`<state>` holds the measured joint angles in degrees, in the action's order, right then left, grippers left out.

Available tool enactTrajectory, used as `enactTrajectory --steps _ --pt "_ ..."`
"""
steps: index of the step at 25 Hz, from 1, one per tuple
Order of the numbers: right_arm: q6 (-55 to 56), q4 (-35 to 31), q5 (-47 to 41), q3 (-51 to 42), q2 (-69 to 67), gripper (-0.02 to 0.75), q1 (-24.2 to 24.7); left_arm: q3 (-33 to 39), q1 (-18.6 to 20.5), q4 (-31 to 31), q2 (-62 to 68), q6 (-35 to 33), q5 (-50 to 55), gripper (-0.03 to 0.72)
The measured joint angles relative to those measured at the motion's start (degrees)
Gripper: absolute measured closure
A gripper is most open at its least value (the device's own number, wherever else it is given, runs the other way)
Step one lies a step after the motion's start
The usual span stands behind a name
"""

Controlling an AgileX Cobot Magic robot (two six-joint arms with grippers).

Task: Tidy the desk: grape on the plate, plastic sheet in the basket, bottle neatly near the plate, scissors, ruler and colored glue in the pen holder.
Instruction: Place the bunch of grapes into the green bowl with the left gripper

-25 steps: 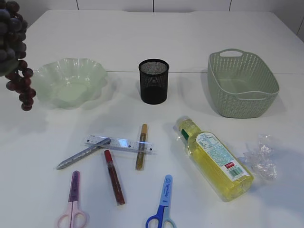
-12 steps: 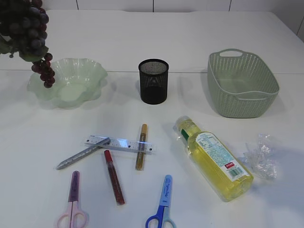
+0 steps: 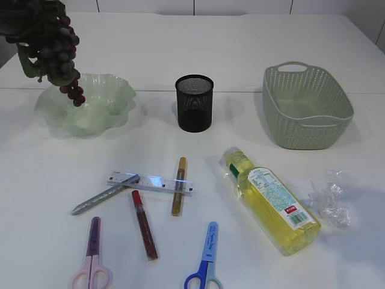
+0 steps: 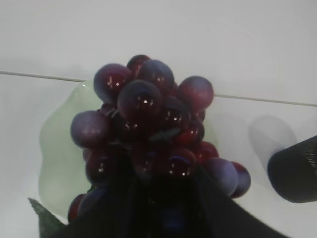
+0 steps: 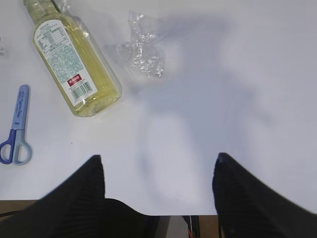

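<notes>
A dark purple grape bunch [image 3: 54, 45] hangs over the left rear rim of the pale green wavy plate [image 3: 117, 90]. My left gripper [image 4: 163, 198] is shut on the grape [image 4: 148, 124] from above, with the plate [image 4: 54, 148] beneath. The yellow bottle [image 3: 274, 201] lies on its side, and the crumpled plastic sheet [image 3: 331, 198] is to its right. The ruler [image 3: 150, 182], silver [image 3: 105, 194], red [image 3: 145, 224] and gold [image 3: 179, 185] colored glue, and pink [image 3: 91, 256] and blue scissors [image 3: 206, 259] lie at the front. My right gripper [image 5: 158, 161] is open over bare table.
The black mesh pen holder [image 3: 194, 102] stands at the centre back, and the green basket [image 3: 307, 129] at the back right. In the right wrist view the bottle [image 5: 74, 59], plastic sheet [image 5: 141, 52] and blue scissors [image 5: 17, 129] lie beyond the table's front edge.
The grape bunch has travelled from the left edge rightward and toward the back, and now hangs above the plate. Nothing else on the table has moved.
</notes>
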<state>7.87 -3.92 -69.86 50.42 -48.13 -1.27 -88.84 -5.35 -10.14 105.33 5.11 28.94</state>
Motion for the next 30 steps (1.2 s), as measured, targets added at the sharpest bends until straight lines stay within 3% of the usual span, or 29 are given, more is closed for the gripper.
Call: enactTrajectory --steps 12,25,30 --pt "0.0 0.1 0.0 0.0 0.0 0.207 0.0 -10.6 0.0 4.0 13.2 0.0 0.5 0.504" --pt "0.0 0.4 0.0 0.0 0.0 0.207 0.0 -10.8 0.0 5.1 22.8 0.0 -1.3 0.498" --pt "0.0 0.4 0.0 0.0 0.0 0.207 0.0 -10.8 0.0 5.1 23.9 0.0 -2.3 0.441"
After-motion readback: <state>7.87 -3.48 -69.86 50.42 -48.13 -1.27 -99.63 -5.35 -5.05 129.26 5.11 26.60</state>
